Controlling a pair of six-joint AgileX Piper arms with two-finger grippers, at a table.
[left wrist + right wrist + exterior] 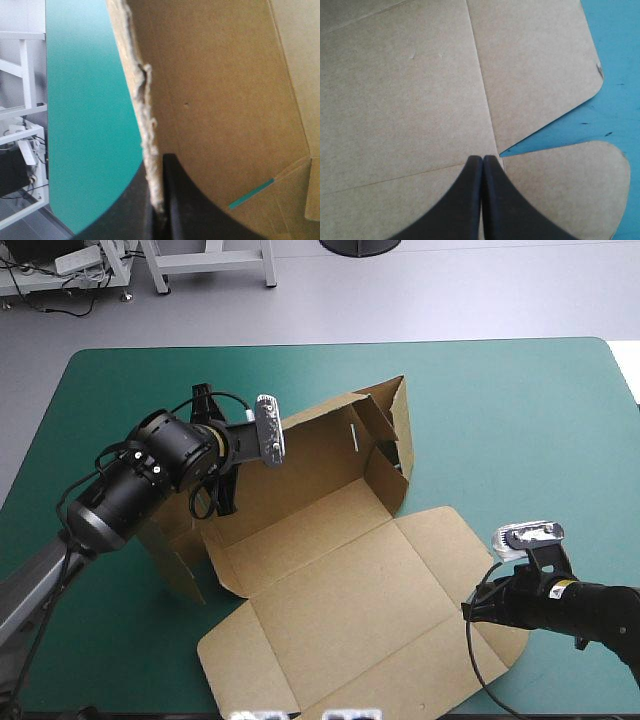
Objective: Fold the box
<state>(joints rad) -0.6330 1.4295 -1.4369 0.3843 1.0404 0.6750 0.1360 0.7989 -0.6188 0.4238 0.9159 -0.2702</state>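
High view: the box [330, 580] is found at the middle of the counter [500, 390], far wall raised, lid flat toward the near edge; free counter is left beyond and to the right. Hidden there by its arm, the left tool [156, 167] is shown by its wrist view clamped on a wall's raw edge. The right tool [482, 159] is clenched empty at the lid's flap notch.

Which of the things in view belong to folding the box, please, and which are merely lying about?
Belonging to the job: the box, part folded; the left end effector, shut on a raised wall's edge; the right end effector, shut, over the flat part.
Lying about: nothing loose; only the teal-green cover beneath.
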